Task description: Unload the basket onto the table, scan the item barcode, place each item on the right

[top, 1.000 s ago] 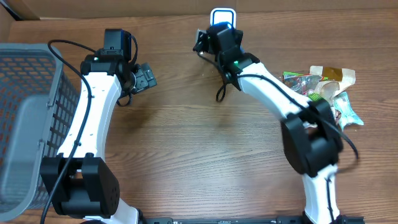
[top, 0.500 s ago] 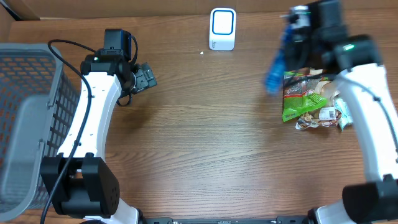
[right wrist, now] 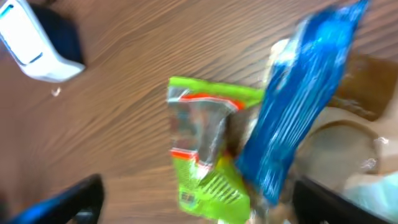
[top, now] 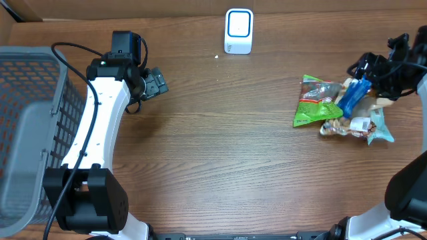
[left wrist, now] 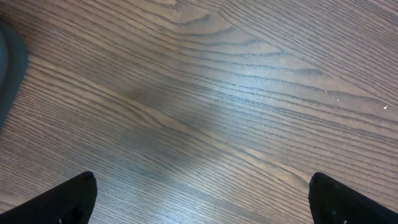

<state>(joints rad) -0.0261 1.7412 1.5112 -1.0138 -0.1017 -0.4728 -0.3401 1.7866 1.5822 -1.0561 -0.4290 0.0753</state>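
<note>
The white barcode scanner [top: 239,31] stands at the table's back middle and shows at the upper left of the right wrist view as the scanner [right wrist: 31,40]. A blue packet [top: 353,97] lies slanted on the pile of snack packets at the right, beside a green packet [top: 315,104]. My right gripper [top: 371,69] hangs open just above that pile. In the right wrist view the blue packet [right wrist: 305,99] and green packet [right wrist: 208,168] are blurred beyond my right gripper [right wrist: 199,208], with nothing clamped between its wide-apart fingers. My left gripper [top: 157,83] is open over bare wood, as the left gripper [left wrist: 199,202] also shows.
A grey mesh basket [top: 30,127] fills the far left edge. Other crumpled packets [top: 363,127] lie in the pile near the right table edge. The wooden table [top: 220,153] stretches between the two arms.
My right arm swung from the scanner to the right side, carrying the blue packet. Its jaws have opened and the blue packet now rests on the pile. The left arm stayed still.
</note>
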